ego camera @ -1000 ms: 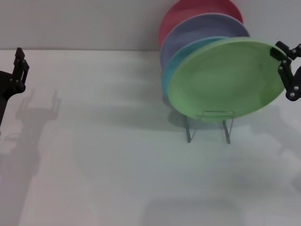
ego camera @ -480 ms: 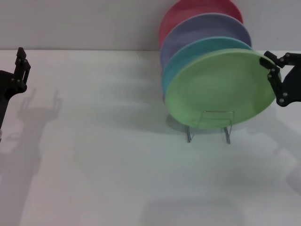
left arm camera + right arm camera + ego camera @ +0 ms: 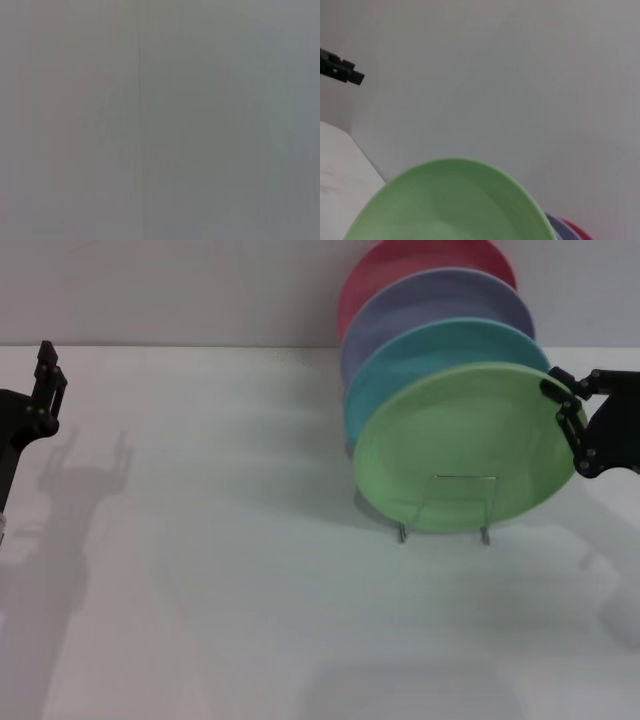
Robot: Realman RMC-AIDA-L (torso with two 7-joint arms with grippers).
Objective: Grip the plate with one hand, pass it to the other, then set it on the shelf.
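Light green plate (image 3: 460, 452) stands on edge in the wire rack (image 3: 446, 508) near the table's (image 3: 220, 570) far right edge, frontmost of four plates. Right gripper (image 3: 566, 412) clamped on its right rim. Left gripper (image 3: 45, 380) parked at far left edge, pincer state unclear.

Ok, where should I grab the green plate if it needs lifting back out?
Take the green plate by its bare upper-right rim, where the right claw sits now. It stands on edge at the front of the rack, with the turquoise plate close behind.
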